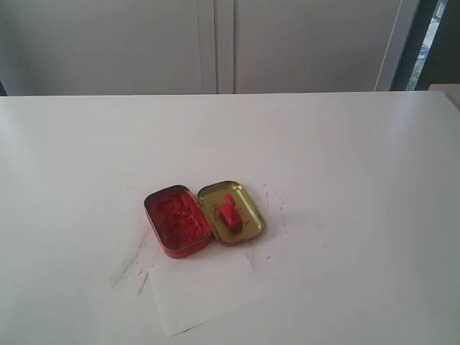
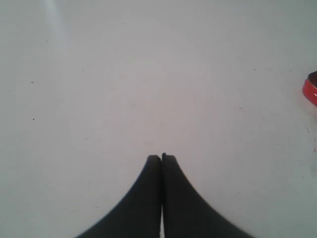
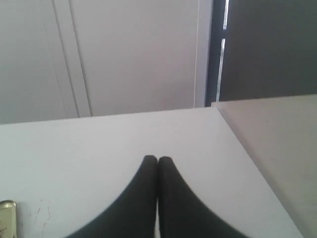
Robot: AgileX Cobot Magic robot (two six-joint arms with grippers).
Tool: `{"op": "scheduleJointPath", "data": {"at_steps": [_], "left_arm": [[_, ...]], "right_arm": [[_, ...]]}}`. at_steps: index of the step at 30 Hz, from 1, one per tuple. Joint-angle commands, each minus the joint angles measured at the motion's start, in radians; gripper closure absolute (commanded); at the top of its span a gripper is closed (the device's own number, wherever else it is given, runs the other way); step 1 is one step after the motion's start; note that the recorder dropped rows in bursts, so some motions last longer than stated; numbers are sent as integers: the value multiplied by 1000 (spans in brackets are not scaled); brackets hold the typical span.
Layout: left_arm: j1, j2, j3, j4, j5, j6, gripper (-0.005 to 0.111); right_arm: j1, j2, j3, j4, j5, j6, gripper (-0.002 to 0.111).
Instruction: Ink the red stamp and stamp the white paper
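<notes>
The red stamp [image 1: 230, 212] lies in the gold lid [image 1: 231, 212] of the open ink tin, mid-table in the exterior view. Beside it on the left stands the red tin half full of red ink [image 1: 177, 220]. The white paper [image 1: 203, 289] lies just in front of the tin, with no imprint that I can make out. Neither arm shows in the exterior view. My left gripper [image 2: 161, 157] is shut over bare tabletop, the tin's red edge [image 2: 310, 90] at the frame's side. My right gripper [image 3: 157, 159] is shut and empty above the table, with the gold lid's edge [image 3: 7, 218] at the frame's corner.
Red ink smears [image 1: 133, 262] mark the white tabletop left of the paper, and fainter ones [image 1: 272, 198] lie right of the lid. White cabinet doors [image 1: 215, 43] stand behind the table. The table's right edge [image 3: 247, 148] borders a grey surface.
</notes>
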Motion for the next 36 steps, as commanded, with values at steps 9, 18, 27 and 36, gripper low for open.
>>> {"op": "scheduleJointPath", "data": {"at_steps": [9,18,27,36], "left_arm": [[-1,-5,4,-9,6,1,107],[-1,-5,4,-9,6,1,107],[-1,-5,4,-9,6,1,107],[-1,-5,4,-9,6,1,107]], "right_arm": [[-1,187,-138,16,120,-4,108],[-1,189,-138,30,133,-4,108],[-1,290,-162,30,216,-4,108],[-1,443,-219,46,217,-7,108]]}}
